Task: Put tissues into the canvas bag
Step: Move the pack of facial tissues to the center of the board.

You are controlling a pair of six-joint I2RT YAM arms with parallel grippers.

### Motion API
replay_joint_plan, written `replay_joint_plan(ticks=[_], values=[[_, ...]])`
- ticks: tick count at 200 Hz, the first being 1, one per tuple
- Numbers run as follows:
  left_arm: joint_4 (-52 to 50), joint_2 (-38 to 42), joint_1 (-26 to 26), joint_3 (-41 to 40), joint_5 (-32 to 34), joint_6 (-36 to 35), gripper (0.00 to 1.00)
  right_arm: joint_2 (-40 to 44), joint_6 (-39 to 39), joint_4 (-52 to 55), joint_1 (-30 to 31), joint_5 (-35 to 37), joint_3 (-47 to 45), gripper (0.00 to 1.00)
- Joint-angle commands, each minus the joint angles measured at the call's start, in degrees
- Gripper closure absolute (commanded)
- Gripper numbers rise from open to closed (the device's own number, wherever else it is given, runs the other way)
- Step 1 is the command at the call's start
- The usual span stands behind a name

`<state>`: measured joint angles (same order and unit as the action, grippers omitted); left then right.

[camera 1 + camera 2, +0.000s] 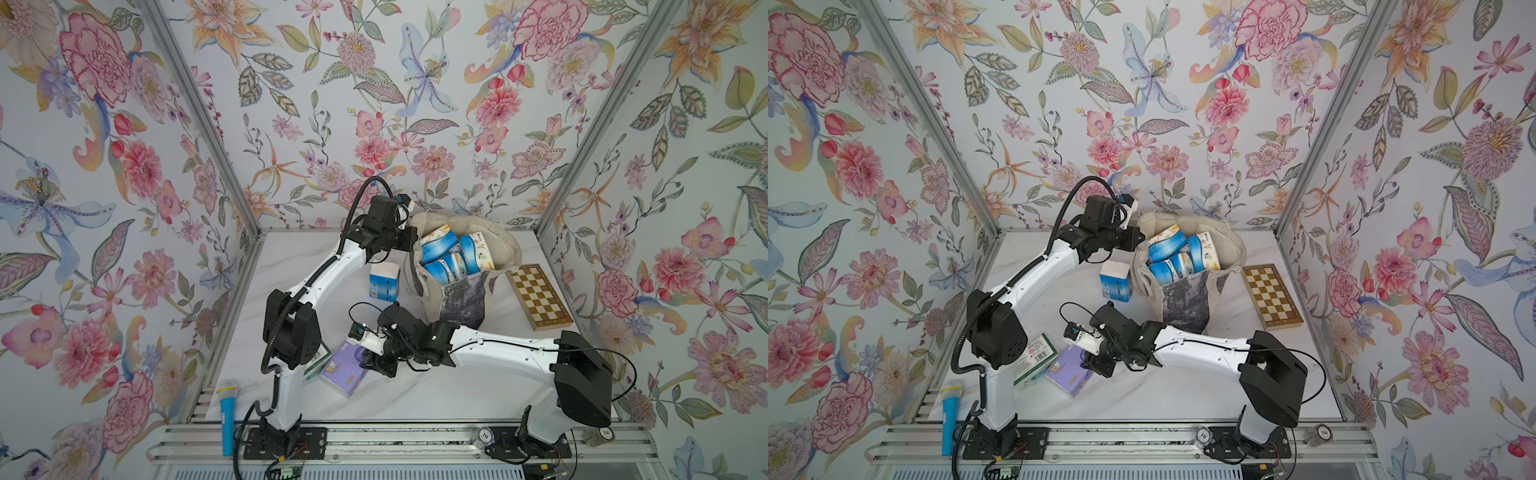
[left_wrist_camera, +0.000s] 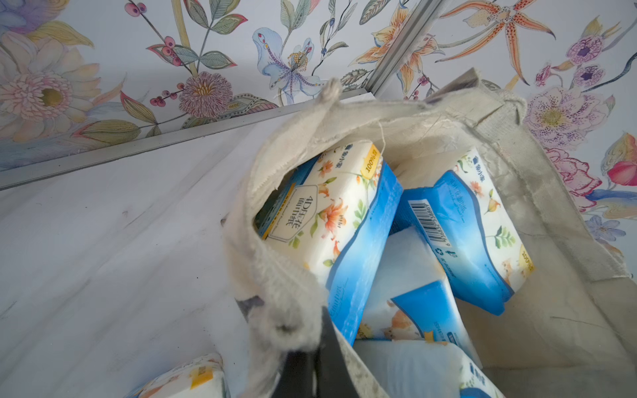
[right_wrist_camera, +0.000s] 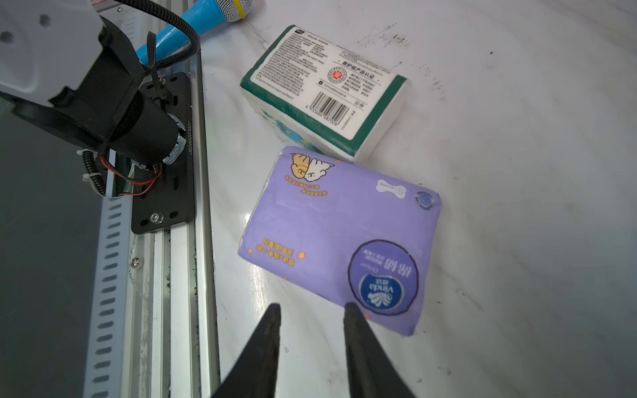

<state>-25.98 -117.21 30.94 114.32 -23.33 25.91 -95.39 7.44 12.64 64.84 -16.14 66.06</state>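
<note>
The cream canvas bag [image 1: 457, 299] [image 1: 1187, 303] stands open at the back, with several blue-and-white tissues [image 1: 453, 253] [image 2: 331, 213] inside. My left gripper [image 1: 409, 239] [image 2: 310, 358] is shut on the bag's left rim [image 2: 275, 282]. One blue-white pack [image 1: 384, 282] stands on the table left of the bag. A lilac pack [image 1: 343, 372] [image 3: 341, 227] and a green-white pack [image 1: 1034, 359] [image 3: 324, 89] lie at the front left. My right gripper [image 1: 372, 366] [image 3: 312, 306] hovers open at the lilac pack's near edge, with only bare table between its fingers.
A blue toy microphone [image 1: 228, 415] [image 3: 206, 13] lies at the front left edge by the left arm's base. A wooden chessboard [image 1: 538, 297] lies right of the bag. Floral walls close in the table on three sides.
</note>
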Motion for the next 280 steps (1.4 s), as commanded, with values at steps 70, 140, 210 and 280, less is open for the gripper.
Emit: replay_joint_plan(ticks=[70,140,210,280], values=[[2.9,1.1,0.5,3.2,1.7,-1.5,1.0,-12.3,6.2,10.5,1.8,0.7,11.1,0.67],[2.9,2.0,0.5,2.5,1.7,-1.8,1.0,-18.1,5.7,17.4,0.8,12.2,14.8,0.71],[3.0,3.0,0.5,1.7,1.6,-1.8,1.0,-16.9,-0.1,20.2,-8.0,21.1,12.8,0.71],[3.0,4.5,0.4,1.8,1.7,-2.2,1.0,-8.0,5.8,12.0,-3.4,4.7,10.9,0.69]])
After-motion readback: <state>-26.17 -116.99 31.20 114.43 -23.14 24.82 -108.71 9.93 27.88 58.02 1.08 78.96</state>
